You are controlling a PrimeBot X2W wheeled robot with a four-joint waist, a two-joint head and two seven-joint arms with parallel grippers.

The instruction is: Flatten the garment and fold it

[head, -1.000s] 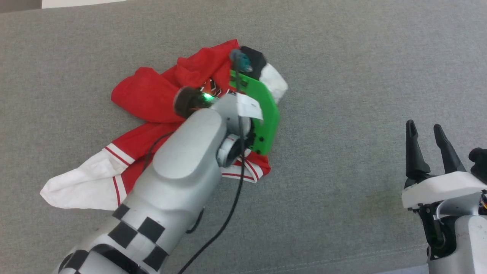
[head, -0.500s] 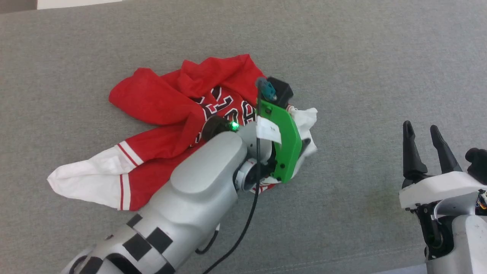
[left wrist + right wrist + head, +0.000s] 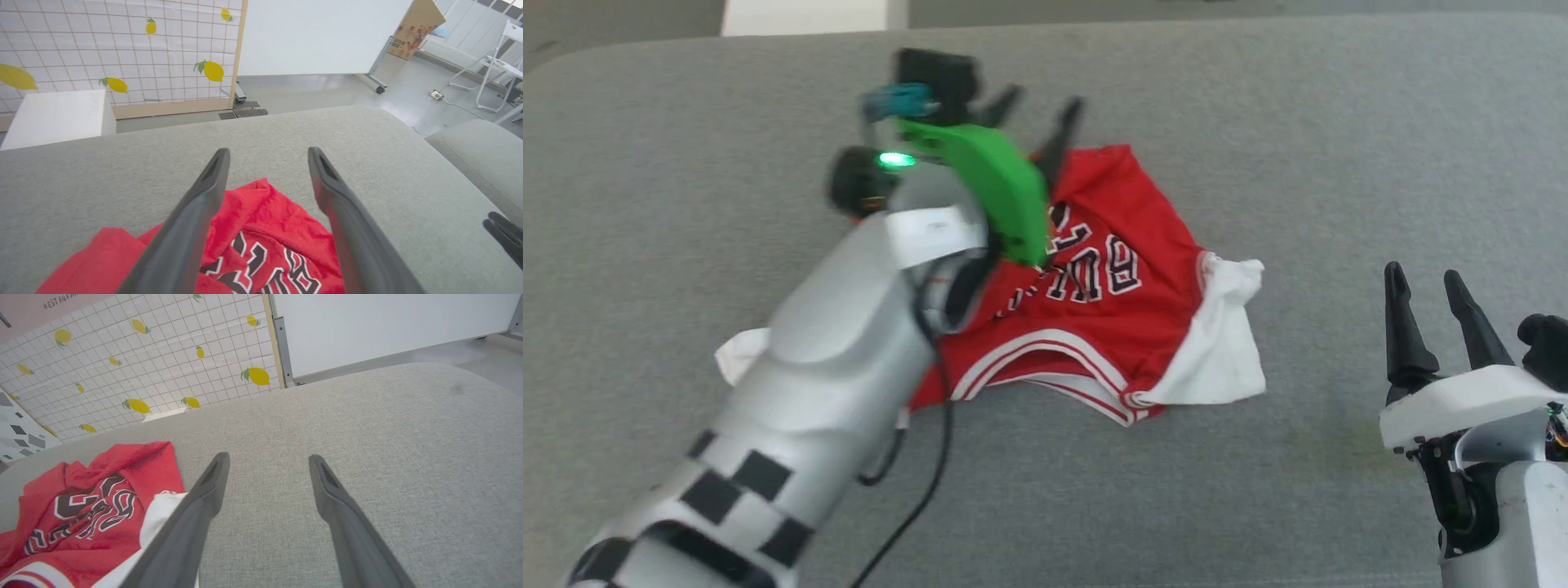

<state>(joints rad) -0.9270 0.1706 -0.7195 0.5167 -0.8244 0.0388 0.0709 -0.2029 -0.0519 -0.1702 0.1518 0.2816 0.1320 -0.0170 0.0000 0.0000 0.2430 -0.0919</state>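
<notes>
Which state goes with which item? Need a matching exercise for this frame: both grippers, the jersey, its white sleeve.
Items
1. left gripper
2. right gripper
3. garment
4. white sleeve

States
A. crumpled on the grey cushion, lettering facing up
B. open, nothing between the fingers, over the garment
C. open, nothing between the fingers, over bare cushion
D. sticks out at the garment's right edge in the head view

Pairs: 1-B, 2-C, 3-A, 4-D

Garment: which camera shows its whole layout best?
Head view: nearly the whole garment shows, the left arm covering some. Left wrist view catches red cloth and lettering; right wrist view, one side with a white sleeve.
</notes>
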